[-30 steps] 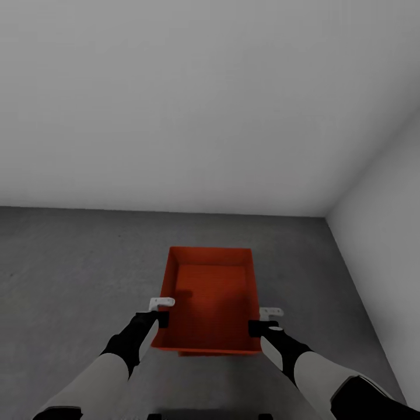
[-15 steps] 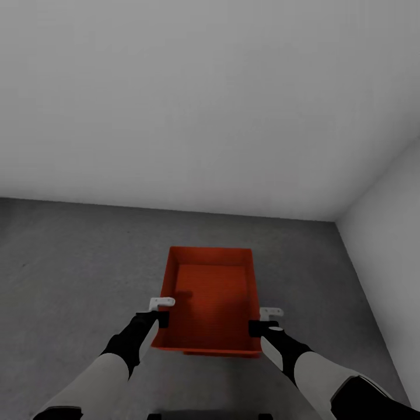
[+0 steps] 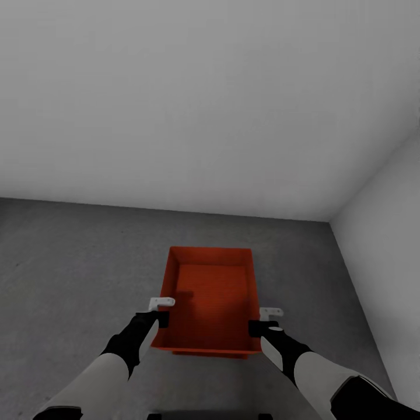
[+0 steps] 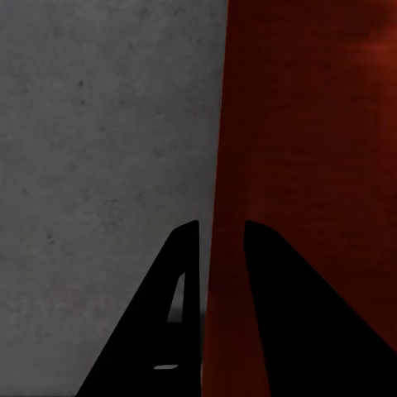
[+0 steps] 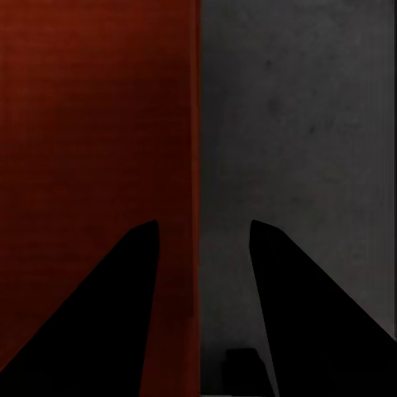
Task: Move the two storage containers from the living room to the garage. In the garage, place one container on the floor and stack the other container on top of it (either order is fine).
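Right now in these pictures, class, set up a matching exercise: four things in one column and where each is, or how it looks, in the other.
Things:
1. storage container
2. left gripper
3. right gripper
4. floor

Descriptions:
A. straddling the container's right wall
B. grey mottled concrete
C. orange-red, open-topped, nothing inside
D. straddling the container's left wall

Pairs: 1-C, 2-D, 3-A, 4-B
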